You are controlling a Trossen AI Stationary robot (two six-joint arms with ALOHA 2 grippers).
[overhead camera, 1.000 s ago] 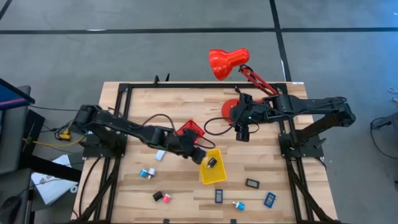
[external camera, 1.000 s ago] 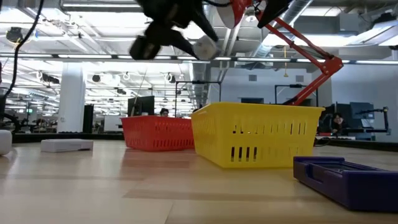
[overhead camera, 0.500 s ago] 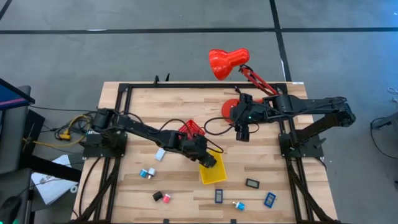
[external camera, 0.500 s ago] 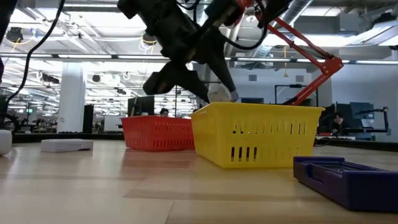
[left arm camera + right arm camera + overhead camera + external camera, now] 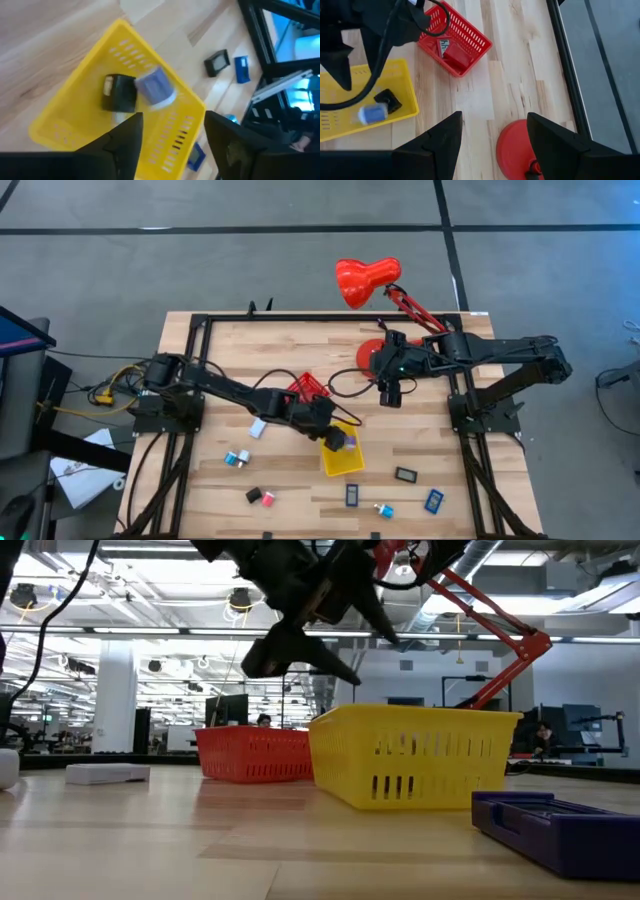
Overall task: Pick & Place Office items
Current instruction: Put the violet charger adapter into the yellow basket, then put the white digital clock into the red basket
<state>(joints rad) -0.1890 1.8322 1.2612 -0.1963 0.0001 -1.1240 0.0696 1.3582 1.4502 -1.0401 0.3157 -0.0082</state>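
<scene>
Left gripper [image 5: 338,438]: above the yellow slotted plastic basket [image 5: 352,464] at the table's middle, jaws spread wide with nothing between them. The low view shows it raised clear above the basket rim [image 5: 415,718].
Blue-and-white cylindrical item [image 5: 155,88]: blurred, just above the basket floor, beside a small black block with a pale end [image 5: 119,93]. The left wrist view and the right wrist view [image 5: 372,113] both show it; in the high view it shows beside the gripper's fingertips.
Right gripper [image 5: 390,394]: waiting near the round red lamp base [image 5: 372,356] at the table's far right, jaws spread, holding nothing.
Red slotted plastic basket [image 5: 456,31]: just behind the yellow one; only the right wrist view shows a red block [image 5: 457,55] and a white piece inside it.
Loose office items: a white block [image 5: 257,428], a blue-and-white pair [image 5: 236,459], a black-and-pink pair [image 5: 261,497], and blue and black pieces along the near edge [image 5: 432,500].
Low view: a dark purple flat case [image 5: 560,827] close to the camera.
</scene>
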